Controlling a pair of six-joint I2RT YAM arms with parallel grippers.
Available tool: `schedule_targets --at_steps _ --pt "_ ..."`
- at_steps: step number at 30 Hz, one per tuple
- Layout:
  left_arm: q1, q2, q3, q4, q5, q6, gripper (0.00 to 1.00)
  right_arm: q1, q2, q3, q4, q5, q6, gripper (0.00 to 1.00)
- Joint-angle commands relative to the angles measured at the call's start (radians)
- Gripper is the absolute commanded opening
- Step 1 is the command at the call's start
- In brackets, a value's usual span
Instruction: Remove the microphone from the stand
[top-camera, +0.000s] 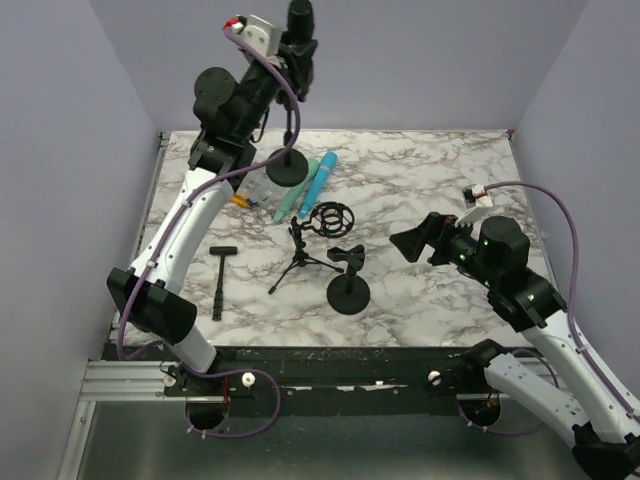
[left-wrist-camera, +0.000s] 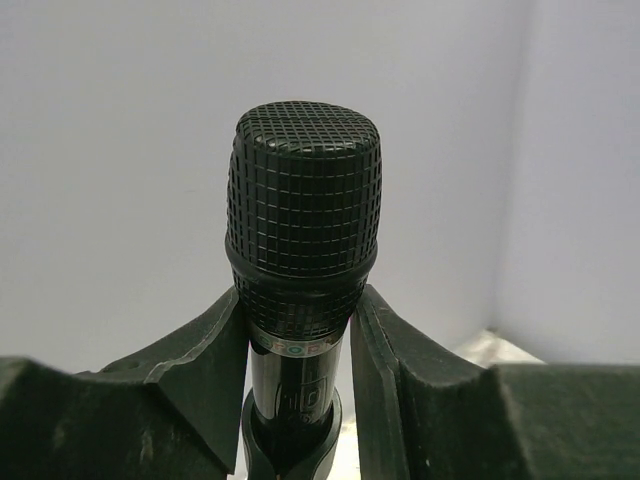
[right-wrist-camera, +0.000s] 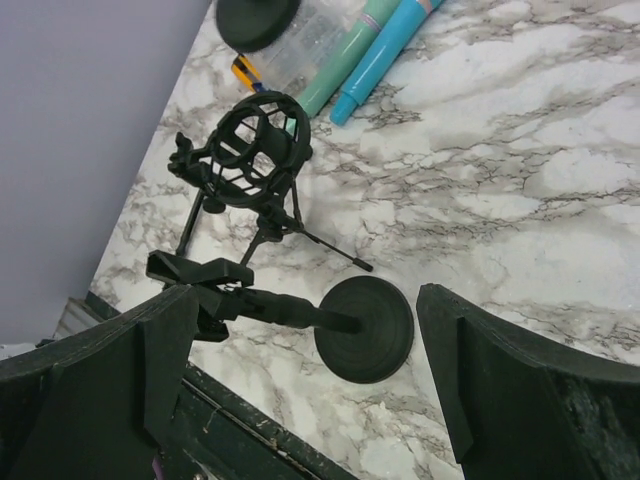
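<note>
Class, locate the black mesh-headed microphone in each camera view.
Top external: black mesh-headed microphone at top centre.
Left wrist: microphone at centre, between the left gripper's fingers.
Right wrist: not in it.
Shared landmark, top external and right wrist: round black stand base.

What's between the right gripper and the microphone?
Top view: shock-mount tripod, blue tube and teal tube lie between right gripper and microphone.

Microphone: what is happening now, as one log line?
left gripper: shut on microphone | microphone: upright in stand | right gripper: open, empty
</note>
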Motion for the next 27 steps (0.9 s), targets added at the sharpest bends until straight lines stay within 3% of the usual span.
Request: schedule_targets --at_steps 1,6,9,12,15,18,21,27 --pt "-0.156 0.050 0.029 0.082 0.173 0.009 0.00 -0.002 -0.053 0.033 -0.061 0.052 0.020 1.00" --pt "-0.318 0.138 0.055 0.064 0.198 0.044 0.00 -0.003 -0.108 0.033 -0.101 0.086 0.034 1.00" --pt "-0.406 0.183 0.060 0.069 0.129 0.044 0.00 -0.003 -0.133 0.038 -0.131 0.131 0.041 1.00" --pt "-0.504 0.227 0.101 0.023 -0.123 0.065 0.00 -0.002 -0.148 0.044 -0.160 0.185 0.044 1.00" --pt "-0.618 0.283 0.179 -0.001 -0.502 0.111 0.00 -0.003 -0.147 0.045 -0.190 0.237 0.039 1.00" --pt "-0.710 0.341 0.263 -0.004 -0.747 0.182 0.00 -0.003 -0.134 0.050 -0.228 0.303 0.038 1.00" --pt "-0.771 0.354 0.247 0.092 -0.908 0.261 0.00 -0.002 -0.131 0.056 -0.262 0.373 0.050 1.00" --pt "-0.817 0.336 0.244 0.075 -1.105 0.235 0.00 -0.002 -0.120 0.059 -0.269 0.386 0.060 1.00"
